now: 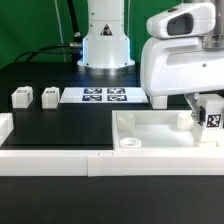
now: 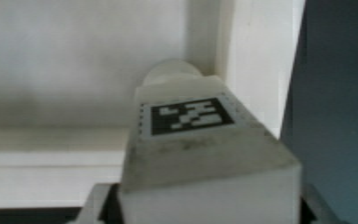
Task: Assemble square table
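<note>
The gripper [image 1: 206, 114] is pinching one leg [image 2: 202, 150] of the square table: in the wrist view the leg is filling the gap between the jaws, and both fingers appear to be pressing on its sides. This leg is sitting over the table slab [image 1: 150, 132], at its end on the exterior view's right. Two further legs [image 1: 21, 97] [image 1: 49, 96] are standing well apart from it on the dark table, just beside the marker board [image 1: 105, 96]. A fourth leg is standing at the other end of the board. Risks from here: the grip is looking fairly high on the leg, so the leg is liable to pivot between the fingers when lifted. A tilted leg is likely to jam or miss when brought to a round corner socket [image 1: 128, 143]. A sideways pull is also liable to drag the slab against the border wall [image 1: 50, 155]. Markings: the held leg is showing a black-and-white square tag [image 2: 188, 114], the marker board is carrying four such tags, and no brand name or readable writing is showing anywhere.
</note>
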